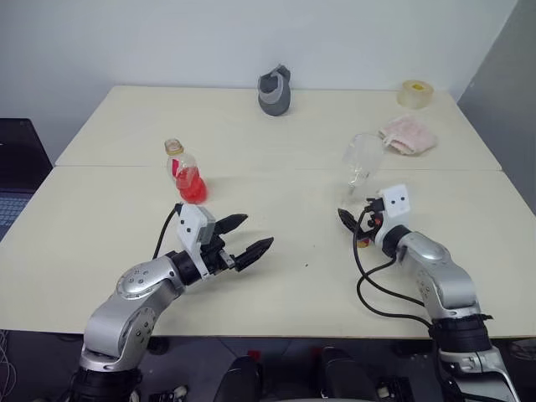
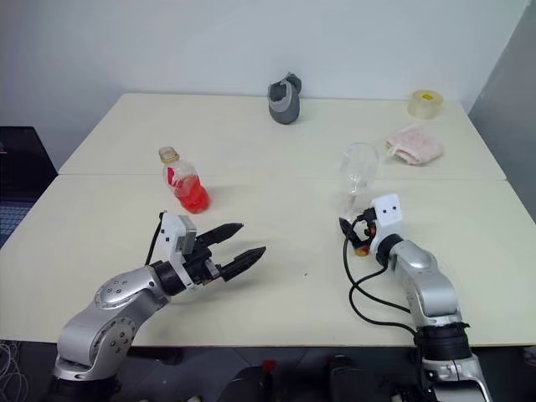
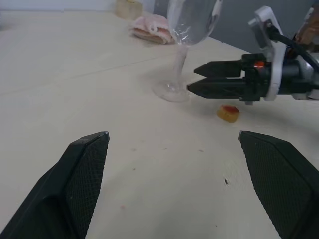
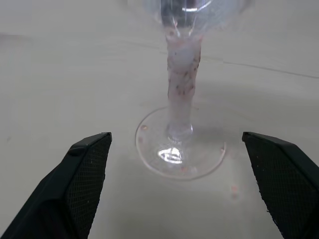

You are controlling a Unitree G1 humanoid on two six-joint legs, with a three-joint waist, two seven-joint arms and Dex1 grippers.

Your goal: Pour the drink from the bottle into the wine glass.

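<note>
The bottle [image 1: 186, 171] stands uncapped left of the table's middle, with the red drink [image 1: 192, 188] filling its lower part. The wine glass [image 1: 362, 161] stands upright to the right, and its bowl looks empty. My left gripper [image 1: 256, 231] is open in front of the bottle and slightly to its right, apart from it and holding nothing. My right gripper [image 1: 345, 219] is open and low by the table, just short of the glass's foot. In the right wrist view the stem [image 4: 180, 64] rises ahead between the spread fingers, untouched.
A small yellow cap [image 3: 228, 113] lies on the table beside my right gripper. At the back are a grey object [image 1: 275, 90], a roll of tape [image 1: 414, 93] and a pink cloth [image 1: 408, 134]. A seam crosses the table [image 1: 276, 276] behind the bottle.
</note>
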